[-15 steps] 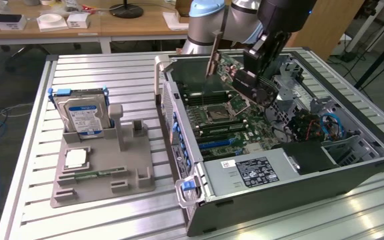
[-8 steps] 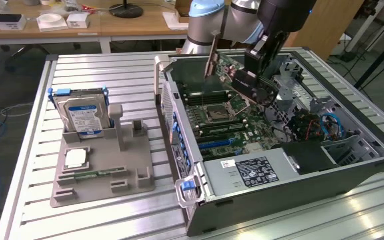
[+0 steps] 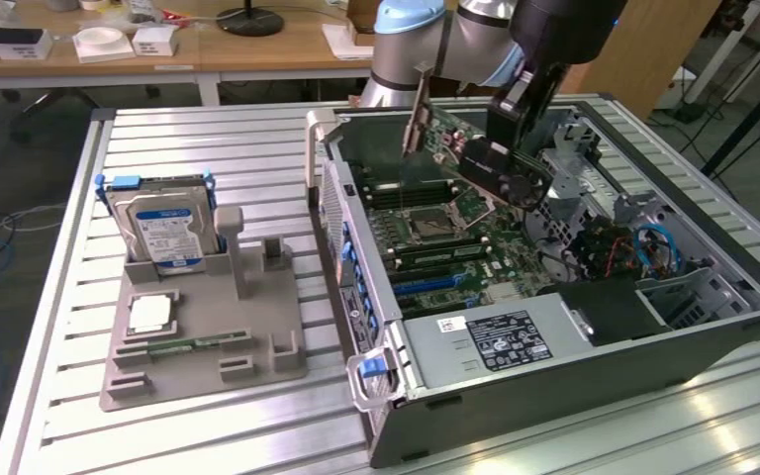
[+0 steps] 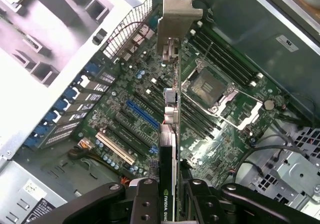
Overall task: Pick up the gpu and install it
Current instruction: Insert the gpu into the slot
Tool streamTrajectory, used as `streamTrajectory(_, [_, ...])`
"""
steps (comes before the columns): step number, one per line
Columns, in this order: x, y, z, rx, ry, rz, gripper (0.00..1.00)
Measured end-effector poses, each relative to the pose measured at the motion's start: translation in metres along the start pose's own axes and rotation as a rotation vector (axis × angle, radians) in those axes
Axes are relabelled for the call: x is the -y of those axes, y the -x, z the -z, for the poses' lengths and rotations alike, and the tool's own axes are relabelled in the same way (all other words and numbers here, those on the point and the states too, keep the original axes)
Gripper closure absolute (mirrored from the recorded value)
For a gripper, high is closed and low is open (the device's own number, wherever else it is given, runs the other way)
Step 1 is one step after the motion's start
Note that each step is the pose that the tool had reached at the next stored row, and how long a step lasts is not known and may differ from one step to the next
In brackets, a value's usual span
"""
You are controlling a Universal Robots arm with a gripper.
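The gpu [image 3: 453,139] is a dark circuit card with a silver bracket [image 3: 420,107] at one end. It hangs tilted in the air above the motherboard [image 3: 466,242] inside the open computer case [image 3: 552,381]. My gripper [image 3: 510,119] is shut on the card's upper edge. In the wrist view the gpu [image 4: 170,134] is seen edge-on between my fingers [image 4: 145,201], with my gripper [image 4: 172,204] clamped on it and the bracket [image 4: 180,14] at its far end. Below it lie the motherboard's expansion slots, among them a blue slot [image 4: 142,113]. The card is clear of the board.
A grey holder [image 3: 202,351] stands on the slatted table at the exterior view's left. It carries an upright blue-labelled hard drive [image 3: 162,230] and a green memory stick [image 3: 195,344]. The case holds a power supply [image 3: 499,338], drive cage and cables [image 3: 651,247].
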State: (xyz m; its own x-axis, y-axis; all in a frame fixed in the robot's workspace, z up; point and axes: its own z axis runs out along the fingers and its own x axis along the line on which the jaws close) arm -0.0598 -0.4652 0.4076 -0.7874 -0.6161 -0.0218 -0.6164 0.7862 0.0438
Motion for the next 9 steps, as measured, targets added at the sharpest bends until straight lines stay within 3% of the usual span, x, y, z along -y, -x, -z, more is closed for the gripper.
streamTrajectory(9, [0.0,0.0,0.0,-0.0029,0.0015,0.065,0.74])
